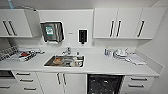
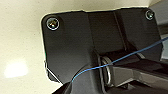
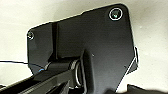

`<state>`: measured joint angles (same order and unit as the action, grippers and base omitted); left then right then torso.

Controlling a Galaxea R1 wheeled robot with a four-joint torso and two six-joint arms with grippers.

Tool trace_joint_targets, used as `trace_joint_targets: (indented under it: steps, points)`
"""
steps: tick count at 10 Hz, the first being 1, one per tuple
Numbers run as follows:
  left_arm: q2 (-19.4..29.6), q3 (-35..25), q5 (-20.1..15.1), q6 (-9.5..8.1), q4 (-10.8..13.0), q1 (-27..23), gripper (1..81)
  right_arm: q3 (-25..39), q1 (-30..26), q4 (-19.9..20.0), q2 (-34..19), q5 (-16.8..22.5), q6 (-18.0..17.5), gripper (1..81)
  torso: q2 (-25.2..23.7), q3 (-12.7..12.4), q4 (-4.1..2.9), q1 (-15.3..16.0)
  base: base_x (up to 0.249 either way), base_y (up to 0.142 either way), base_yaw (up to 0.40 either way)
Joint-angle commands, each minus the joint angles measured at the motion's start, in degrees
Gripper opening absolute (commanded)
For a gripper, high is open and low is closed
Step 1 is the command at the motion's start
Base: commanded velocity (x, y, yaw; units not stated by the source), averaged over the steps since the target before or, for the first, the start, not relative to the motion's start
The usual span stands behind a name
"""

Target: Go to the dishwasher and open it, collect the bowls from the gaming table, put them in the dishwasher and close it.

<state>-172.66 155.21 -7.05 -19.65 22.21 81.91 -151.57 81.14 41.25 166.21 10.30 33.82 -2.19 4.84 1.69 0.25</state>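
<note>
Nearest the head camera, the dishwasher (image 1: 105, 84) is seen at the lower edge, its dark interior exposed beneath the white countertop (image 1: 100, 65), between the white cabinet doors (image 1: 61, 82) to its left and a stack of drawers (image 1: 136, 83) to its right. Pale shapes can be made out inside it, though what they are cannot be told. Further up, a steel sink (image 1: 65, 61) is set into the countertop, with items lying in it and a tap (image 1: 67, 51) standing behind it. To the left, a dish rack (image 1: 17, 53) with red and white items is placed on the counter. To the right, stacked white crockery (image 1: 120, 53) is gathered, with a cloth (image 1: 136, 60) just beside it. On the wall, a paper towel dispenser (image 1: 52, 31) and a dark soap dispenser (image 1: 82, 36) are mounted, flanked by upper cabinets (image 1: 122, 23) with dark bar handles.

Over to the left wrist view: a pale surface (image 2: 20, 45) with a bright glare spot is seen behind the robot's own dark plate, and a thin blue wire (image 2: 120, 58) is strung across. Whether the left gripper's fingers are apart or together cannot be told.

In the right wrist view, a pale surface (image 3: 150, 37) is again seen behind the dark plate. The state of the right gripper cannot be told either.
</note>
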Motion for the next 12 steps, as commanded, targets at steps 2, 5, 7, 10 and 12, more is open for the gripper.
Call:
trace_joint_targets:
  steps: [2,5,7,10,12]
  points:
    - [0.4,0.2,-3.1,-0.04,-0.6,-3.1,81.1,-0.2,-3.1,-0.2,-0.9,4.5,0.3,81.1,0.0,0.0,0.00,0.0,0.000,0.000,0.000]
    - [0.4,0.2,-3.1,0.05,-0.5,-3.1,81.1,-0.2,-3.1,-0.3,-0.9,4.4,0.3,81.1,0.0,0.0,0.00,0.0,0.000,0.000,0.000]
    - [0.5,0.2,-3.1,0.05,-0.3,-3.1,81.1,-0.2,-3.0,-0.3,-0.8,4.1,0.3,81.1,0.0,0.0,0.00,0.0,0.000,0.000,0.000]
    - [0.9,0.2,-3.0,0.14,-0.6,-3.1,81.1,-0.4,-2.9,-0.3,-0.7,4.1,0.3,81.1,0.0,0.0,0.00,0.0,0.000,0.000,0.173]
    - [1.2,0.2,-2.9,0.14,-0.6,-3.1,81.1,-0.6,-2.9,-0.3,-0.1,4.1,0.1,81.1,0.0,0.0,0.00,0.0,0.000,0.000,0.294]
